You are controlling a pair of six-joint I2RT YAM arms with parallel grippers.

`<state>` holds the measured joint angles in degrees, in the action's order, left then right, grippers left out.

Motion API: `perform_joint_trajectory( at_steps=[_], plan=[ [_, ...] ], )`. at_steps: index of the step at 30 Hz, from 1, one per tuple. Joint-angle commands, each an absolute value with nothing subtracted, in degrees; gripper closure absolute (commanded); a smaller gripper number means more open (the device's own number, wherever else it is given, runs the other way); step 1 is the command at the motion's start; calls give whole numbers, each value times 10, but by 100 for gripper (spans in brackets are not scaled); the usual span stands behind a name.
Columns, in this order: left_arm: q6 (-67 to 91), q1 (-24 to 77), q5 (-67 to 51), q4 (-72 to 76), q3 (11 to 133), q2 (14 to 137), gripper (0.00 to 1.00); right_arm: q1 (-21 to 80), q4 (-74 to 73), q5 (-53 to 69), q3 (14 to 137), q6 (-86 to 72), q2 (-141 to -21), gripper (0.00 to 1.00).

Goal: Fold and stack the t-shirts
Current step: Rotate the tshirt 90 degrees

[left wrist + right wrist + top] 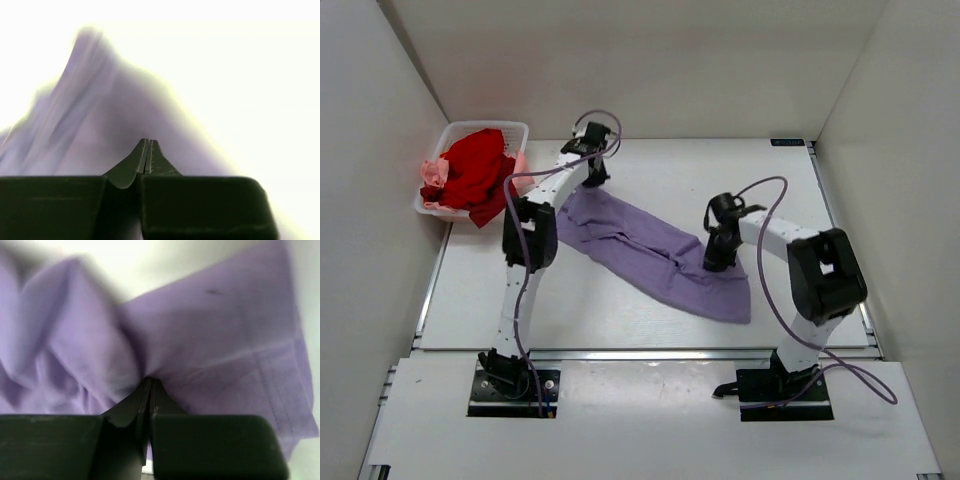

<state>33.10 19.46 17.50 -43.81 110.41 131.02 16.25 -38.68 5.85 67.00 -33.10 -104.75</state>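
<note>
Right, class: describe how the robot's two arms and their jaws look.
Both the left arm and right arm have white links with bulky black joints. A thin purple cable loops along each. Each stands on a black base plate. The jaws are dark, tapering to narrow tips.

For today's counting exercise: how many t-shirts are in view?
3. The lavender t-shirt lies on the table; the red t-shirt is piled in the white basket; the pale pink t-shirt peeks out beside it. More may be hidden underneath.
</note>
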Motion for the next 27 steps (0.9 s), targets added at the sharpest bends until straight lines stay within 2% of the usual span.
perform_joint_trajectory(
  at_steps=[1,2,3,6,10,12,14,17,20,24,27],
  plan=[
    [268,186,151,-558,1423,1444,99,243,-322,42,561,-464,-962,100],
    [265,180,126,-585,1539,1517,100,273,-276,46,520,-505,-934,99],
    [275,175,98,-581,1544,1542,100,288,-230,45,477,-526,-904,100],
    [266,166,80,-492,1415,1504,100,336,-157,28,426,-628,-867,100],
    [215,187,150,-532,1476,1498,99,347,-182,-32,468,-612,-859,100],
    [214,179,155,-527,1464,1456,98,335,-170,-24,450,-600,-846,100],
    [215,179,158,-507,1410,1404,93,316,-148,-12,423,-595,-841,100],
    [215,179,170,-438,1182,1263,89,303,-137,-14,403,-565,-849,100],
    [237,169,133,-363,1008,1167,88,312,-154,-52,429,-487,-846,100],
    [258,164,112,-319,884,1113,88,337,-169,-132,466,-384,-808,100],
    [272,169,103,-302,831,1121,88,301,-184,-136,457,-352,-781,100]
  ],
)
